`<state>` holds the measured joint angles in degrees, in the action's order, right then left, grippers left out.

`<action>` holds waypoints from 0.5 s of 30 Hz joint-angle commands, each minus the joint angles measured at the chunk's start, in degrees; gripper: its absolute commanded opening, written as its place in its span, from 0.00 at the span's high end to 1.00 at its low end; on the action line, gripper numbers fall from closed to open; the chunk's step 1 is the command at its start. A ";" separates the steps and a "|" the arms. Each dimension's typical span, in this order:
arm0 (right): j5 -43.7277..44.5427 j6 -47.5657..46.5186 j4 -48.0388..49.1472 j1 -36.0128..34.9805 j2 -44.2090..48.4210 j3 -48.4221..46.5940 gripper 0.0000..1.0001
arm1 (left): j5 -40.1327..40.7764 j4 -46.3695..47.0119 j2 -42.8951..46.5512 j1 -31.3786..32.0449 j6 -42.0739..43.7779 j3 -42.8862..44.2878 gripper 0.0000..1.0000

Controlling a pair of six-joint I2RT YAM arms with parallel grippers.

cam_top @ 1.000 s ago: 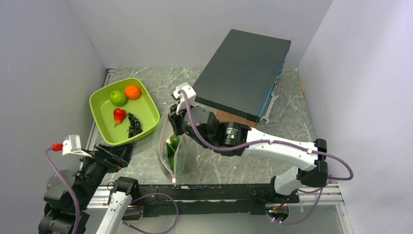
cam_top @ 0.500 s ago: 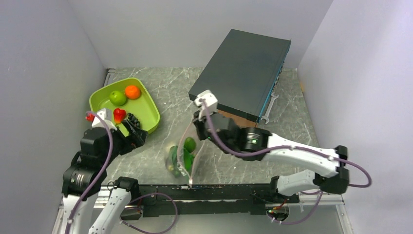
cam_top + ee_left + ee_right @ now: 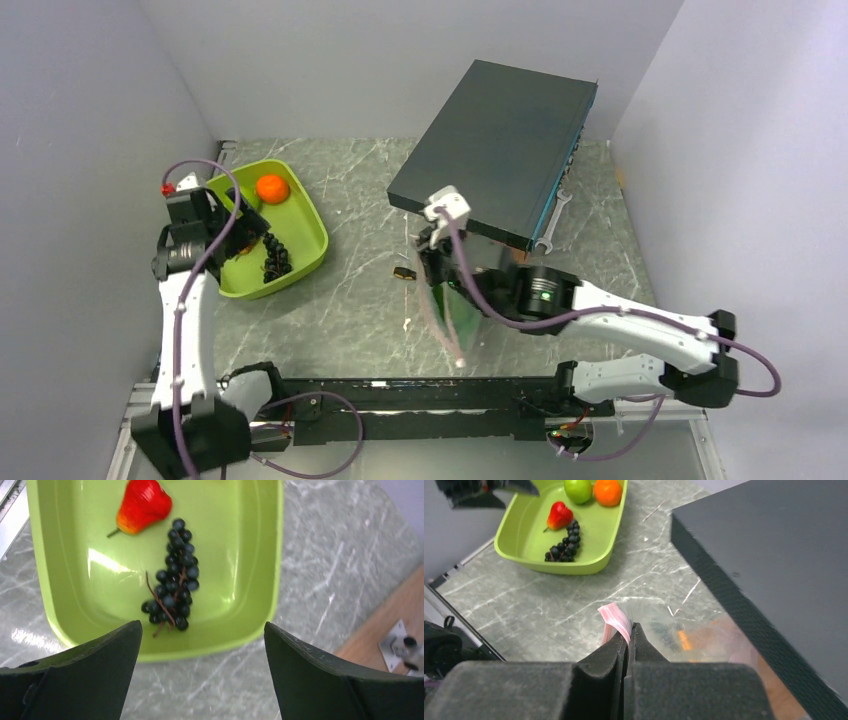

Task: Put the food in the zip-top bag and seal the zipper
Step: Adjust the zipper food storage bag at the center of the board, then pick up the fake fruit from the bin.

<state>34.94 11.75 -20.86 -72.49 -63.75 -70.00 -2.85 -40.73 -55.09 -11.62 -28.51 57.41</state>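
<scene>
My right gripper [image 3: 437,268] is shut on the pink zipper strip [image 3: 615,619] of the clear zip-top bag [image 3: 452,318], which hangs from it with green food [image 3: 464,312] inside. My left gripper [image 3: 202,627] is open and empty, above the near rim of the lime-green tray [image 3: 235,540]. The tray holds black grapes [image 3: 174,575] and a red-yellow fruit [image 3: 142,505]. An orange fruit [image 3: 607,491] and a green apple [image 3: 577,489] lie at its far end. In the top view the left gripper [image 3: 243,228] hides the red fruit.
A large dark box [image 3: 500,140] stands tilted at the back right, its front edge just behind my right gripper. A wrench [image 3: 555,215] lies beside it. A small dark object [image 3: 405,272] lies on the table left of the bag. Walls close in on three sides.
My right gripper has carried the bag to the right, away from the tray and towards the box. My left arm has come down and swung out over the tray.
</scene>
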 commanded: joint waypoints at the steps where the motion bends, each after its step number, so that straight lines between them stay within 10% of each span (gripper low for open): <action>1: -8.85 -1.54 13.59 2.89 -7.41 0.67 1.00 | -6.71 11.05 -10.76 -6.07 0.90 1.47 0.04; 15: -18.90 2.09 18.36 11.25 -14.87 1.16 1.00 | 4.77 7.41 -47.44 -8.87 16.93 20.87 0.15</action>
<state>18.96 12.58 -7.97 -62.13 -82.41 -69.45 -3.40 -32.51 -100.77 -20.45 -19.84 77.93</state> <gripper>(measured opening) 0.007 0.852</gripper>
